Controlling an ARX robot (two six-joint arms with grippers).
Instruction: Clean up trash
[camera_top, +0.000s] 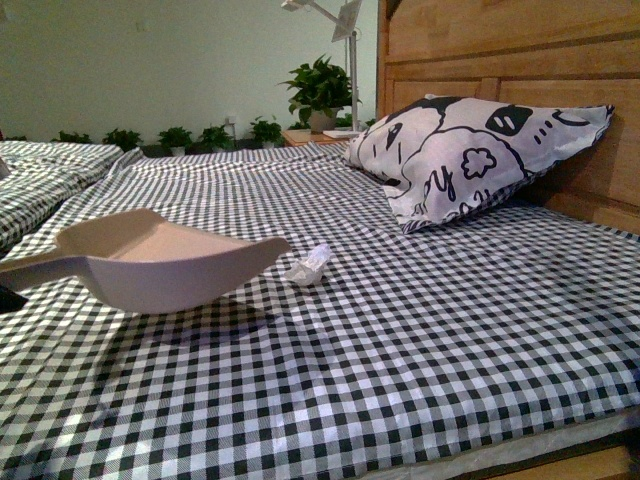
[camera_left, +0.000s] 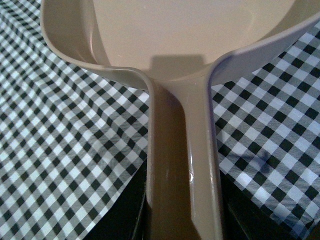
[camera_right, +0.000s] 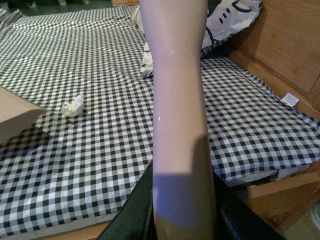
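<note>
Front view: left claw (camera_left: 182, 225) holds dustpan (camera_top: 160, 265) beside trash (camera_top: 308, 266).

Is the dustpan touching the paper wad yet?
Apart. The right wrist view shows a strip of checked sheet between the dustpan and the paper wad.

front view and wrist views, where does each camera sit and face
Front view: on the robot's body, facing across the bed to the pillow and headboard; no arm clearly shows.
Left wrist view: on the left wrist, looking along the handle of the dustpan into its pan; left gripper clamps the handle.
Right wrist view: on the right wrist, looking along a pale handle in the right gripper, across the bed.
Shared: front and right wrist views both show the paper wad and dustpan.
</note>
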